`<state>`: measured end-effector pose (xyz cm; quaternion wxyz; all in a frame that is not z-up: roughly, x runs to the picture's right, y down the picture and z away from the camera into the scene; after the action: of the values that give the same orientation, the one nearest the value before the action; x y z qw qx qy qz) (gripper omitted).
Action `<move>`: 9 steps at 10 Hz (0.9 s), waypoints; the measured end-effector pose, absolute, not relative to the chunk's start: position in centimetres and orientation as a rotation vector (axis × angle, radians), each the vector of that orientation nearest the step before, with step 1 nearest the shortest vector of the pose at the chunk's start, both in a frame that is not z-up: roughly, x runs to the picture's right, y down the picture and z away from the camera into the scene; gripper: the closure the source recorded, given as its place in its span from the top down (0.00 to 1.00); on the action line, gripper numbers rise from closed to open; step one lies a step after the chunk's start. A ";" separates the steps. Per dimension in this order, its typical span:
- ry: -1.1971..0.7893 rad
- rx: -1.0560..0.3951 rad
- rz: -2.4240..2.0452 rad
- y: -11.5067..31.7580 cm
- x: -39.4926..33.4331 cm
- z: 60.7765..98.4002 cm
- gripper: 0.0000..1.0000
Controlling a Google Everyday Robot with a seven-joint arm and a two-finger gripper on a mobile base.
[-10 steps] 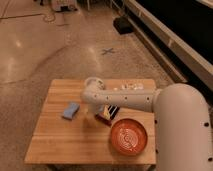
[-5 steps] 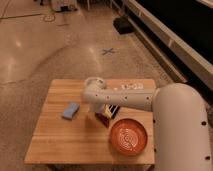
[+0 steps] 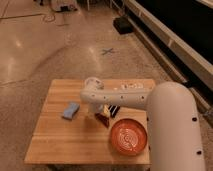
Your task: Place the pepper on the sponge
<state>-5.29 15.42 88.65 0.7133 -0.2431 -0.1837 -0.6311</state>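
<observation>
The hand has edged slightly over the desk, leaving the sponge a little nearer beside it. The pepper now shows as a dark red sliver just beneath the hand.

Robotics lab: polished speckled floor, tape cross at 12 o'clock, robot claw low over the wooden surface.

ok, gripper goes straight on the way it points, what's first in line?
Probably the pepper: the gripper points down, off to the side of the sponge, and the pepper shows right under it at the table. Depth is unclear; they may already touch.
</observation>
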 end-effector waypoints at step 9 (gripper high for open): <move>-0.387 -0.514 -1.409 12.0 -8.0 85.8 0.03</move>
<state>-7.96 11.97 85.82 0.7147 -0.2322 -0.1748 -0.6362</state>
